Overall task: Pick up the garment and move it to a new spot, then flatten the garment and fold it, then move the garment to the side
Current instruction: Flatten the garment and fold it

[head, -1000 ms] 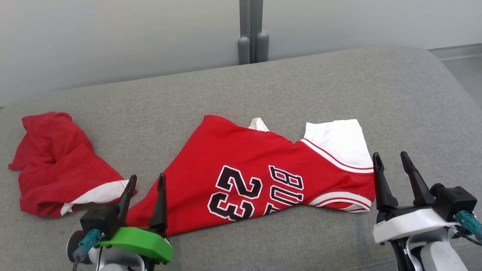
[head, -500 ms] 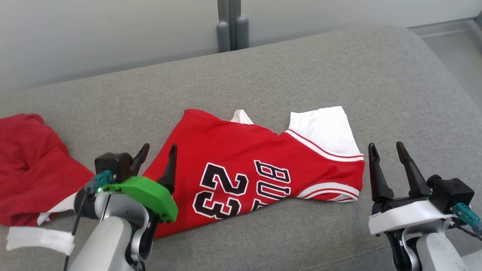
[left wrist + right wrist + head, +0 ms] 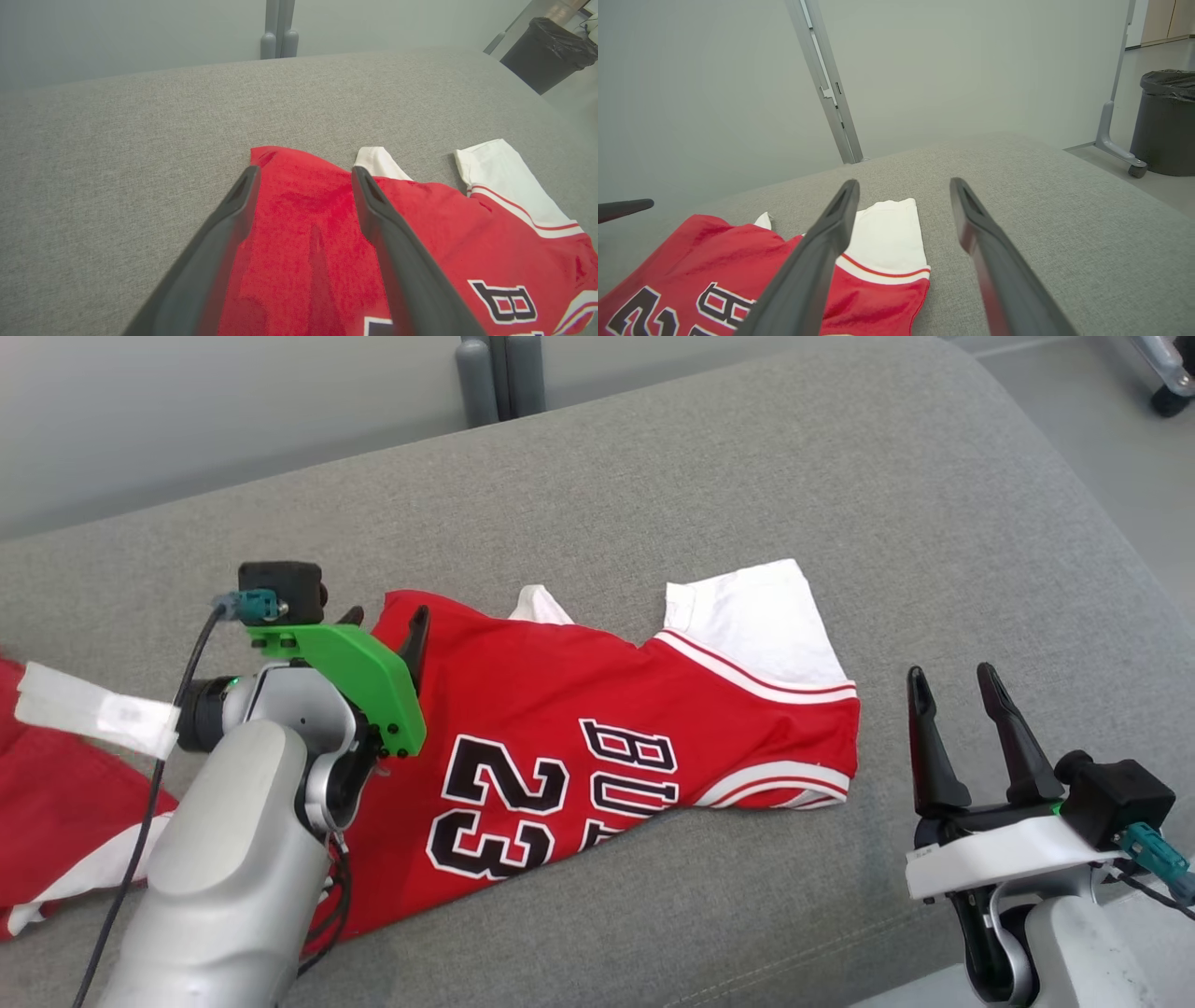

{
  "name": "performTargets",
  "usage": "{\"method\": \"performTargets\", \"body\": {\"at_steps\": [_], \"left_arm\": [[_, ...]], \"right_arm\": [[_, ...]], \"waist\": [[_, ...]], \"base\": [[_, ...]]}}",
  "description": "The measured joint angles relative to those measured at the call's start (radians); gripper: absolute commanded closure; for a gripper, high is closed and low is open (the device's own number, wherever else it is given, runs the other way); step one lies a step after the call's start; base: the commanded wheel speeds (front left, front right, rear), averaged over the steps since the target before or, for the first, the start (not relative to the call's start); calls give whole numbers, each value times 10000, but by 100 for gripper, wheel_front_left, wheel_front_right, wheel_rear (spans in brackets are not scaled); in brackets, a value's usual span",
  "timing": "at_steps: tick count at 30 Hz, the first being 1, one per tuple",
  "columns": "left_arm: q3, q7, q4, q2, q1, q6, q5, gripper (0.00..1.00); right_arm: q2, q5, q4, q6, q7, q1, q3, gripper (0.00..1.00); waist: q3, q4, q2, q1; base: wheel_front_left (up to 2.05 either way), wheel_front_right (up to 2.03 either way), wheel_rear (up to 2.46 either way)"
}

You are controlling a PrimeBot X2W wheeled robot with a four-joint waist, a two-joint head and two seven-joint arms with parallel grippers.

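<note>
The garment (image 3: 560, 709) is a red jersey with black "23" lettering and white sleeves, lying crumpled flat on the grey cushion (image 3: 840, 476). My left gripper (image 3: 386, 621) is open over its far left corner, and the red cloth (image 3: 317, 219) shows between and below the fingers in the left wrist view (image 3: 304, 175). I cannot tell whether the fingers touch the fabric. My right gripper (image 3: 950, 683) stands open to the right of the jersey, clear of it. In the right wrist view (image 3: 903, 186) the white sleeve (image 3: 887, 233) shows between its fingers.
A second red and white cloth (image 3: 56, 803) lies bunched at the left edge. A grey post (image 3: 499, 373) stands behind the cushion against a pale wall. A black bin (image 3: 1164, 121) sits on the floor to the right. The cushion's right edge drops to the floor.
My left arm has reached forward from the jersey's near hem to its far left corner. The head camera has turned, shifting the whole picture. The right gripper has kept its place.
</note>
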Motion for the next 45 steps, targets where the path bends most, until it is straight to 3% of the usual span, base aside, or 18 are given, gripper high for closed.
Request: {"method": "performTargets", "body": {"at_steps": [14,29,30,33,34,45], "left_arm": [[0,334,3173,-395,-2114,-514,-234,0],[-111,428,5359,-449,-3011,-957,-364,0],[-121,420,5430,-472,-3053,-993,-364,11],[-157,368,5712,-495,-3144,-1047,-366,84],[-167,322,5793,-499,-3144,-1076,-368,100],[-410,-828,6027,-790,-3309,-1434,-433,100]], "right_arm": [[159,15,-63,0,0,-261,61,0],[176,75,-155,0,0,-406,58,0],[176,75,-159,0,0,-407,42,0],[176,98,-167,0,0,-410,35,0],[176,104,-171,0,0,-410,33,0],[180,21,-128,0,0,-400,-40,0]], "waist": [[670,-710,0,0],[1013,-928,0,0],[1025,-918,0,0],[1031,-893,0,0],[1021,-885,0,0],[778,-522,0,0]], "base": [[0,0,0],[0,0,0],[0,0,0],[0,0,0],[0,0,0],[0,0,0]]}}
